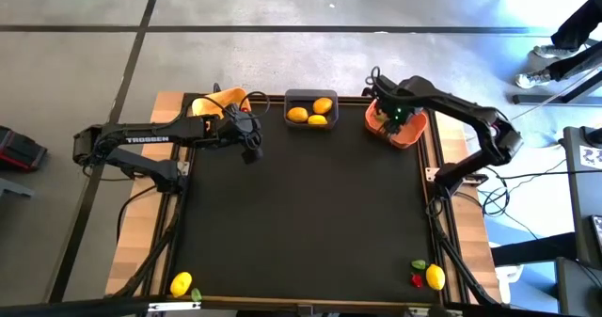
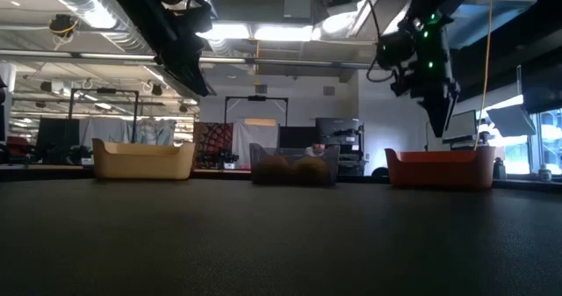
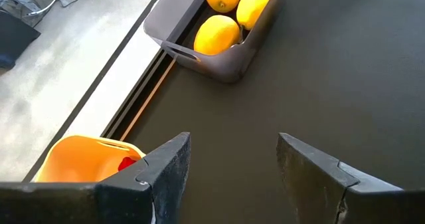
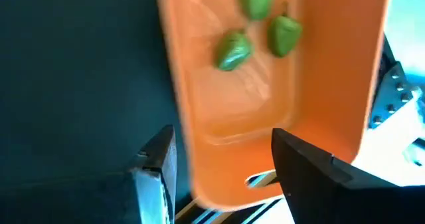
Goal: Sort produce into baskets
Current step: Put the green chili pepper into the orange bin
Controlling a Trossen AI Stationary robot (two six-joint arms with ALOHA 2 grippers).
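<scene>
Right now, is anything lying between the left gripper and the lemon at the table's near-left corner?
Nothing visible does. The left gripper hangs open near the yellow-orange basket at the far edge, and the lemon sits at the near-left corner with a small green piece beside it. In the high view only bare black mat lies between them.

The table (image 1: 301, 204) has a dark mat top with pale wood showing along its left and right sides. Along its far edge stand three baskets: a yellow basket (image 1: 218, 103) at the left, a grey basket (image 1: 311, 109) in the middle and an orange basket (image 1: 395, 124) at the right. At the near edge a lemon (image 1: 181, 283) with a green piece (image 1: 196, 293) just beside it lies at the left corner, and at the right corner another lemon (image 1: 435, 277) lies beside a red piece (image 1: 417, 280) and a second green piece (image 1: 418, 263).
</scene>
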